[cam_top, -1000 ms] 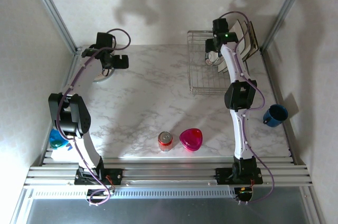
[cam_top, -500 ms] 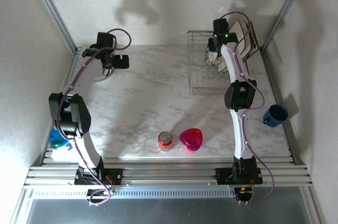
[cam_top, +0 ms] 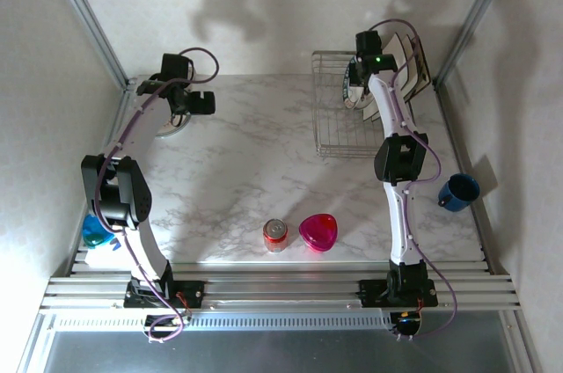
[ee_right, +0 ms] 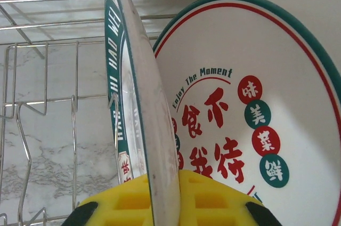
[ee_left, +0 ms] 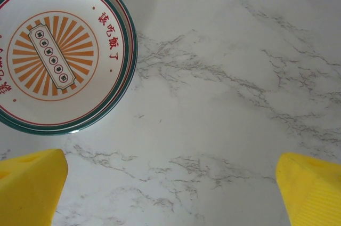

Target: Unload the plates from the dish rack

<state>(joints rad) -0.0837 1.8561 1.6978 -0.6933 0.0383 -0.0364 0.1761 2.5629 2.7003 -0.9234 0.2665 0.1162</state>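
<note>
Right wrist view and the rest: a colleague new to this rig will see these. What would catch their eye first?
The upright plate at the dish rack, far right of the table, its rim clamped between the yellow fingers of the right gripper, with a second plate beside it. At far left, the open left gripper hovers by a flat plate on the marble.

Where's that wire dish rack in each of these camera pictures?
Top external: dish rack upper right, at the table's far edge.
Right wrist: its wires along left and top, behind the round plate.
Shared landmark: that round plate, in the right tool.
</note>
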